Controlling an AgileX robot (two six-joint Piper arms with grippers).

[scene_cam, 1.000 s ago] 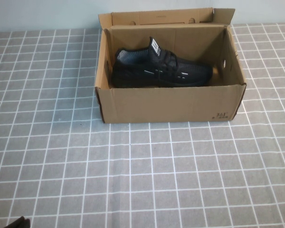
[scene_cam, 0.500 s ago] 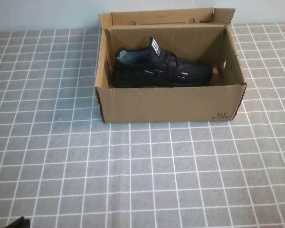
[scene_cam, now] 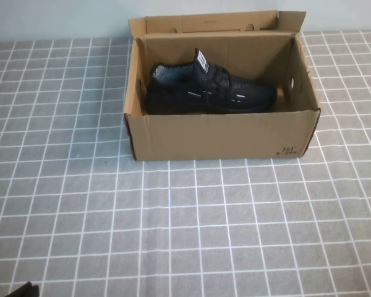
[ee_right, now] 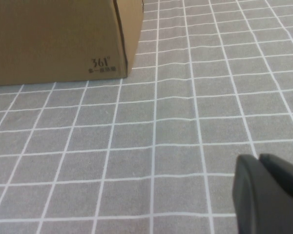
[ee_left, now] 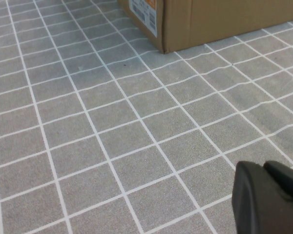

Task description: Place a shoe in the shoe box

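The left claw [ee_left: 268,197] is seen low over the grey, white-gridded surface [scene_cam: 173,235] at the near left, closed and empty, well apart from the plain brown corrugated cardboard shoe box [scene_cam: 219,133]. Inside that open box the all-black mesh lace-up shoe [scene_cam: 207,90] is lying upright, toe to the right, so the placing is judged done. The right claw [ee_right: 268,195] is likewise closed, empty, and held well in front of the box.

A grey tablecloth [scene_cam: 185,229] with a white grid covers the table; behind it, seemingly a pale wall [scene_cam: 55,18].
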